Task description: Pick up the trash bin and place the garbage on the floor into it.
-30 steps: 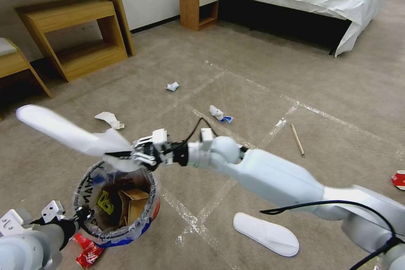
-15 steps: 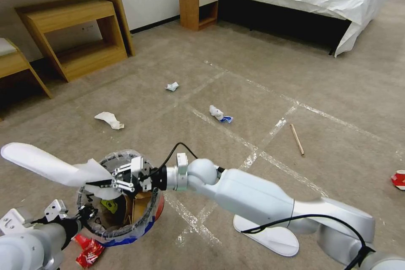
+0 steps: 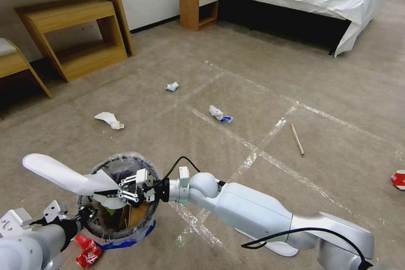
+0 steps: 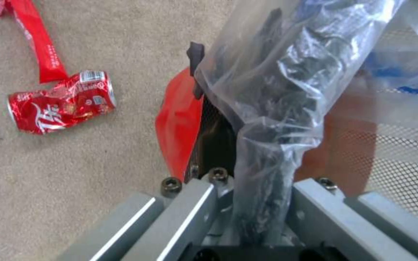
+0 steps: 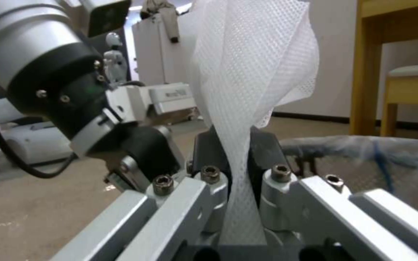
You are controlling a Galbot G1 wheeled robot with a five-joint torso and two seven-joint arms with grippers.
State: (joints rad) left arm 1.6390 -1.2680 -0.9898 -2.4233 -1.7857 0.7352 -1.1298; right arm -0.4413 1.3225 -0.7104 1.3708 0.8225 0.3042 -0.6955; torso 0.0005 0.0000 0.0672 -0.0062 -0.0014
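Observation:
The trash bin (image 3: 143, 225), red with a crinkly clear bag, sits on the carpet floor (image 3: 253, 93) at the near left. My left gripper (image 3: 84, 213) is shut on its rim and bag (image 4: 267, 108). My right gripper (image 3: 113, 190) hovers over the bin's mouth, shut on one end of a white slipper (image 3: 59, 171) that sticks out to the left above the rim. In the right wrist view the slipper's mesh (image 5: 248, 90) is pinched between the fingers (image 5: 209, 152). Brown cardboard lies inside the bin.
A second slipper (image 3: 274, 247) lies partly under my right arm. On the floor lie crumpled papers (image 3: 109, 119) (image 3: 171, 86) (image 3: 219, 114), a wooden stick (image 3: 296, 139), a red carton (image 3: 398, 179), and a red wrapper (image 4: 37, 47) and crushed can (image 4: 61, 107) beside the bin. Wooden furniture and a bed stand behind.
My right gripper has come down and toward me with the slipper, from above the bin's far rim to over its mouth. The left gripper stays on the rim.

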